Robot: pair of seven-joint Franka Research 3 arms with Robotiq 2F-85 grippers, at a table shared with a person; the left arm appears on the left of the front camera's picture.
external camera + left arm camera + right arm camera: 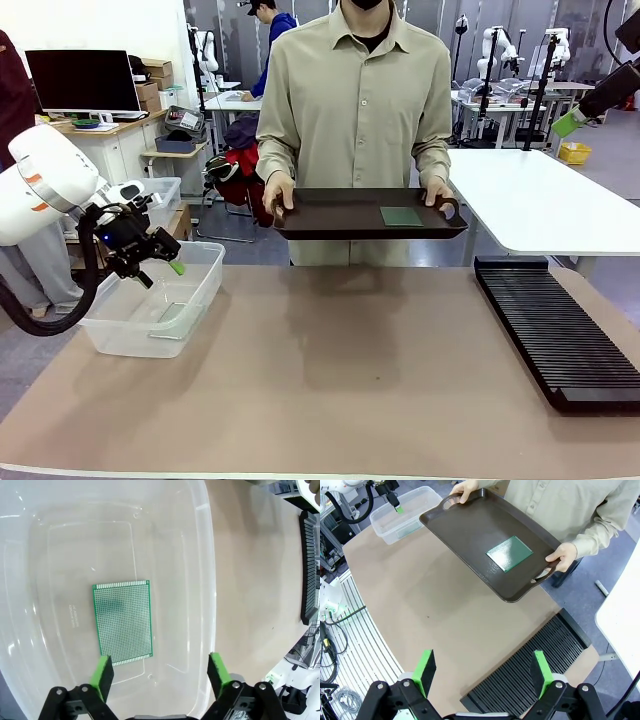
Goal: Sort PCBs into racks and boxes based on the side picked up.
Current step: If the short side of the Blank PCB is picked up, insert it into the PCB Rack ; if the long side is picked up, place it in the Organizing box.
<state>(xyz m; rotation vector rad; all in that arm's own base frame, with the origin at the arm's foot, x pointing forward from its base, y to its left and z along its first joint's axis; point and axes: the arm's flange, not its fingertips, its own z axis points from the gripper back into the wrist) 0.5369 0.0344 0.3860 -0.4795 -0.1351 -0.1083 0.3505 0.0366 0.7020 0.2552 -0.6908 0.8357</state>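
Leftward, my left gripper (160, 659) hangs over the clear tub (207, 580), fingers apart, one PCB (122, 622) flat on its floor; centrally a person holds a brown tray (340, 215) bearing the other PCB (401, 216); my right gripper (482, 662), fingers spread, looks down from high above the black rack (535, 672).

We can't find any text we can actually read. There's a tiny moulded marking (73, 616) on the floor of the clear tub (60, 555), way too small to read.
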